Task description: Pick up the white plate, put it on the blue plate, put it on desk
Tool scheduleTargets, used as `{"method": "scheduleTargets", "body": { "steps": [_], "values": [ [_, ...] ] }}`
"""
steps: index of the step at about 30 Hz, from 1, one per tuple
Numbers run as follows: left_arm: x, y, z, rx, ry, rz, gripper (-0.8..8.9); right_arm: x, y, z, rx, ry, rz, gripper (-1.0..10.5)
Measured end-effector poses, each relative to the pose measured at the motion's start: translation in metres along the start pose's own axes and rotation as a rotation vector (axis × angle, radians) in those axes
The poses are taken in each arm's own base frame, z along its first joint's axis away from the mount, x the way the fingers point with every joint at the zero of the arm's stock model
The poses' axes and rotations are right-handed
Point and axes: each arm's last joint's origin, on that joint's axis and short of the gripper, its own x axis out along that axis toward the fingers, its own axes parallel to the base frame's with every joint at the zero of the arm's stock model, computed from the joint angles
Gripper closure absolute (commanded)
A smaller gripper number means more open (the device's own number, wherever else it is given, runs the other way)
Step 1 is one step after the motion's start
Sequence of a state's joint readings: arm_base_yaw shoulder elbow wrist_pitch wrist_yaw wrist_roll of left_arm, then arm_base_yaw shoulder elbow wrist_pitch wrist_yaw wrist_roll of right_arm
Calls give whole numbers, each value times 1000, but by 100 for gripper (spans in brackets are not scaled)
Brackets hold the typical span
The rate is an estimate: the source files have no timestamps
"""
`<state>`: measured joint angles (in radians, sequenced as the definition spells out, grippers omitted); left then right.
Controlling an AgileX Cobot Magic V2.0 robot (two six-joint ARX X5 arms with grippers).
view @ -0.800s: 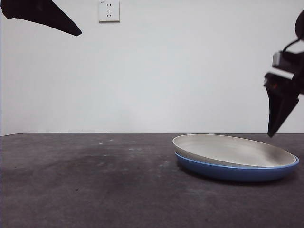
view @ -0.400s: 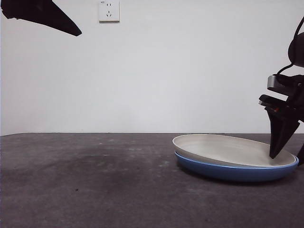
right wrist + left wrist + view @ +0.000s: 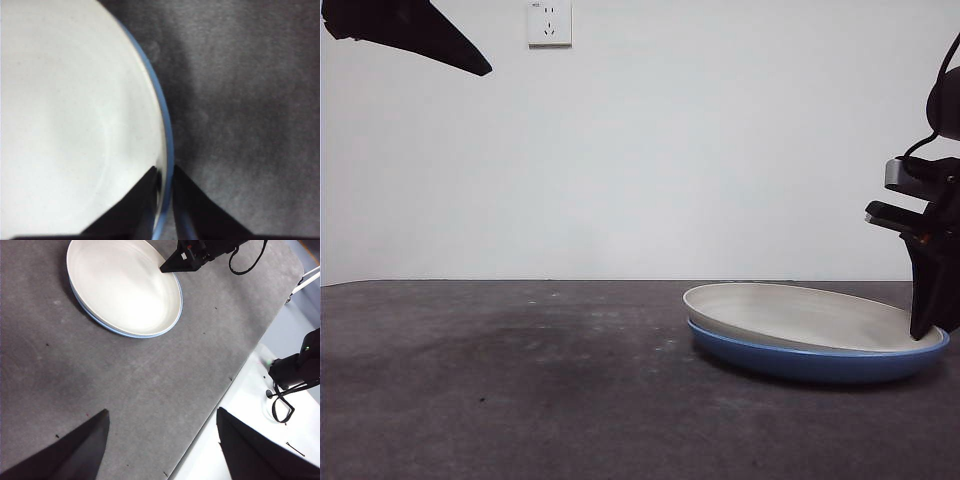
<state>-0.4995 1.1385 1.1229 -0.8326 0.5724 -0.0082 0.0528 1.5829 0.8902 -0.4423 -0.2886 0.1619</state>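
We are working over a wide dark worktop (image 3: pixel 500 380), and the two plates are sitting stacked on it. The white plate (image 3: pixel 800 315) is lying inside the blue plate (image 3: pixel 810 362), tilted a little, its far-side rim riding higher than the side nearest the arm at work. From the left wrist view the blue plate (image 3: pixel 176 315) is showing only as a thin crescent around the white plate (image 3: pixel 122 285).

The right gripper (image 3: pixel 165 177) is sitting low at the stack's edge. Its jaws are nearly pressed together, with only a narrow slot between them, and they are straddling the rim, one over the white plate (image 3: pixel 65 110), the other beside the blue rim (image 3: pixel 167 135). They are closing on both rims.

We judge the step in hand to be gripping both plates to lift them together. To do it well, we are wanting the lower jaw slipped between the two rims, not under the blue one. A firm pinch matters, since a wide shallow plate held by one edge will tend to droop. A slow lift would show early whether the blue plate is coming along.

The left gripper (image 3: pixel 160 445) is waiting, jaws spread, well away from the stack.
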Motion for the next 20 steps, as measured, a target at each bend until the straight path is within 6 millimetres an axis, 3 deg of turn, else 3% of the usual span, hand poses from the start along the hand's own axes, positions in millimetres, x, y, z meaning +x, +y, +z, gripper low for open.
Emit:
{"method": "scheduleTargets", "body": {
  "steps": [11,20],
  "values": [
    [0,0,0,0,0,0,471,-3,1,2,27,-29,17,936],
    [0,0,0,0,0,0,471,-40,15,7,5,-165,105,936]
  ]
}}
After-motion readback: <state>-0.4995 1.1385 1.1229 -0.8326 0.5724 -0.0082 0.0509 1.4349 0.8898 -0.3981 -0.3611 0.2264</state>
